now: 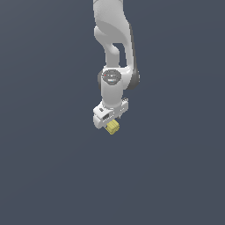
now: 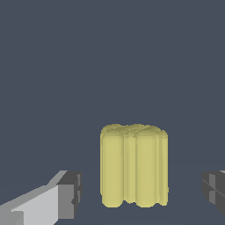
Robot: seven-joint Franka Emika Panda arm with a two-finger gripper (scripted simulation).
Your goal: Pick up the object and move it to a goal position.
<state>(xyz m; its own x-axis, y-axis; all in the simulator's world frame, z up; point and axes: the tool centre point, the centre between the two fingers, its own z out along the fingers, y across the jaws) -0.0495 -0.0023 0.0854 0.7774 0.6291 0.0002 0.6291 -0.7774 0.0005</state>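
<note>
Between the two fingertips is where your object point(image 2: 134, 166) sits, and that is the relation your coming move turns on. Look at the wrist view: the pale-yellow ridged block stands with dark floor showing on both sides of it, one grey pad point(image 2: 70, 194) off to one flank and the other pad point(image 2: 214, 193) off to the opposite flank. Neither pad touches it. So the gripper point(image 2: 143, 194) has its fingers spread apart, wider than the block, and nothing is clamped. You will notice the block is not quite centred in the gap; it looks slightly nearer the first pad than the second, so expect one pad to meet it first when you close.

Its ridges run across the direction the fingers point, and the block looks only a little taller than it is wide, so I would not count on a strong long axis. The pads would bear on two opposite ridged sides.

Your exterior view adds what the wrist camera cannot: the arm point(image 1: 115, 52) hangs straight down with the gripper point(image 1: 110, 123) at its lower end and the object point(image 1: 113, 127) showing just under the white hand. It does not let you judge whether the block rests on the floor or how deep the fingers reach past it; the plain ground gives no shadow to go by. No goal marker shows in either view, so you cannot yet tell which way the carry will run.
</note>
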